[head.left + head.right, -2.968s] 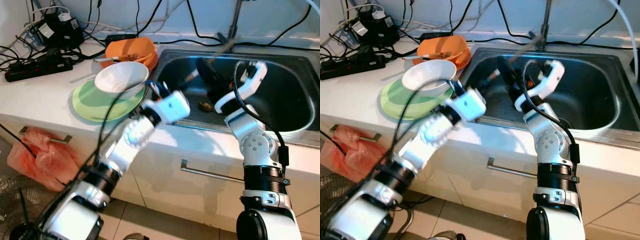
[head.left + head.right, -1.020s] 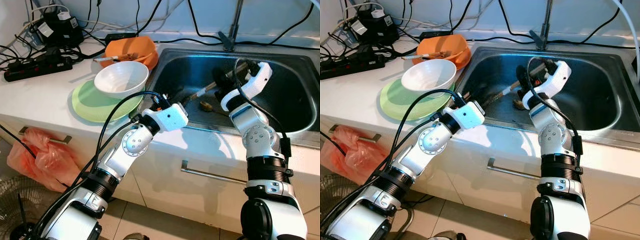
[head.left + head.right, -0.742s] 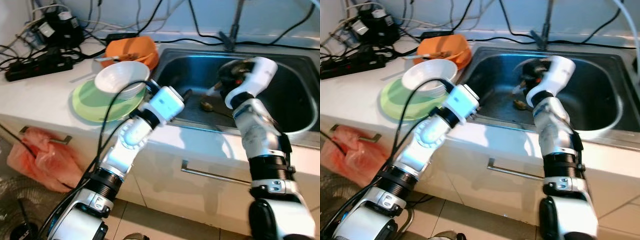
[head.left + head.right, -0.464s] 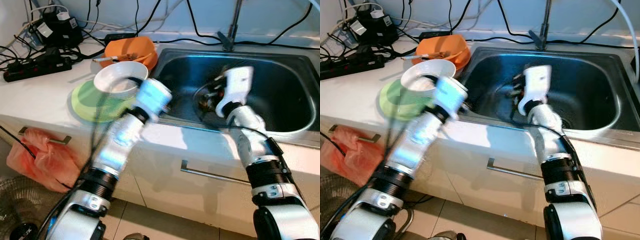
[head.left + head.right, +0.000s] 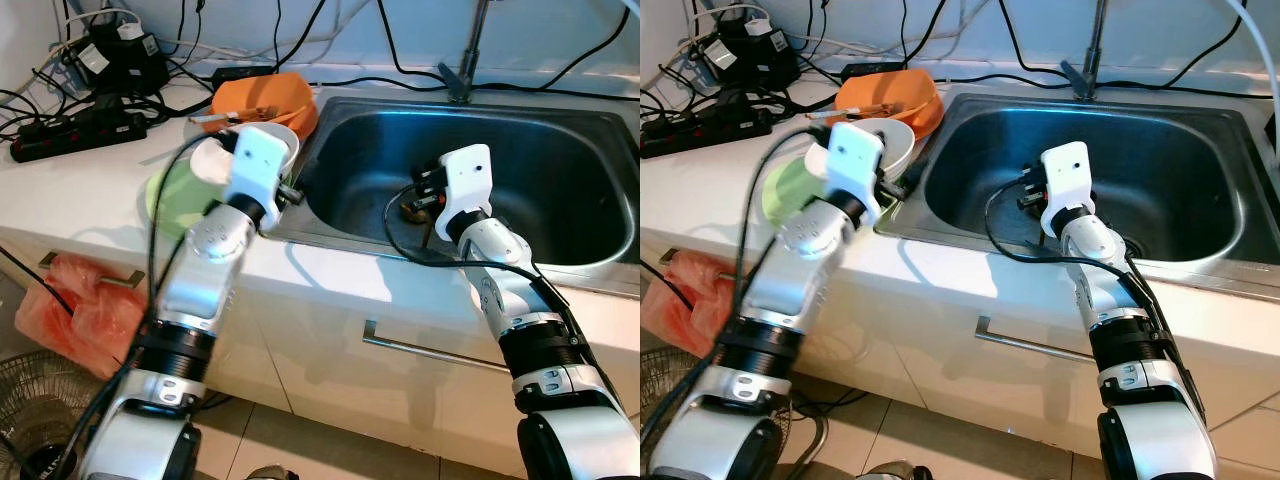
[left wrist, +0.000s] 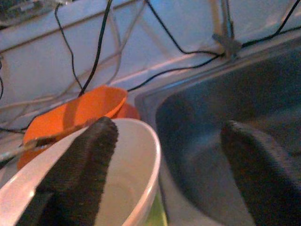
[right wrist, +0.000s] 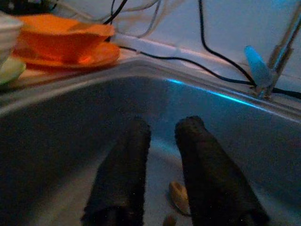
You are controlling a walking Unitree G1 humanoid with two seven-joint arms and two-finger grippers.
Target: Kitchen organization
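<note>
Beside the white bowl (image 6: 127,183) the left gripper (image 6: 169,174) gapes; right gripper's (image 7: 162,169) jaws seem narrowed, empty.

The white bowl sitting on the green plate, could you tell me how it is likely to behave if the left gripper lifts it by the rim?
The white bowl looks rigid and glazed, so it may slip between the left gripper's jaws, which stand wide open. It rests loosely on the green plate, so a nudge could slide it. It is probably ceramic and breakable if dropped.
</note>
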